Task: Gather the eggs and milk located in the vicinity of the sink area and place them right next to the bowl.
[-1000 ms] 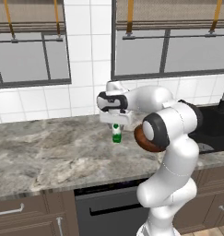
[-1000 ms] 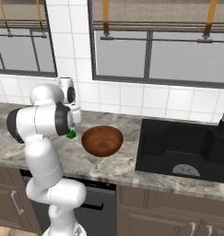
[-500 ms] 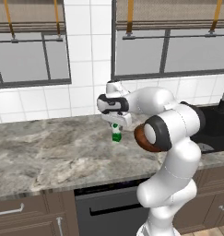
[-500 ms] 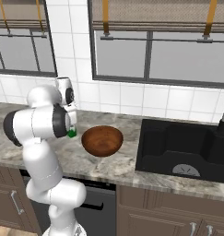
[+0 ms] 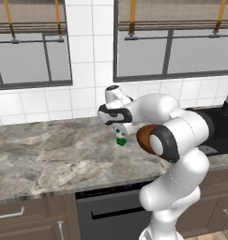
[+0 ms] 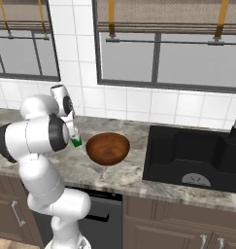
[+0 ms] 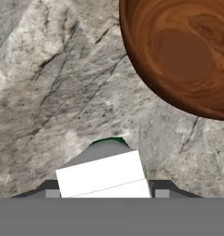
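The white arm bends over the grey marbled tabletop, its gripper pointing down with the milk carton at its tip, green base low above the stone. Just right of the carton, the brown wooden bowl peeks out from behind the arm's elbow. The black sink sits at the far right, below the windows.

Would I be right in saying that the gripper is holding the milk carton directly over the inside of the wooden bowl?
Not quite: the gripper holds the milk carton over the bare counter beside the wooden bowl, not over its inside, as the hand view shows.
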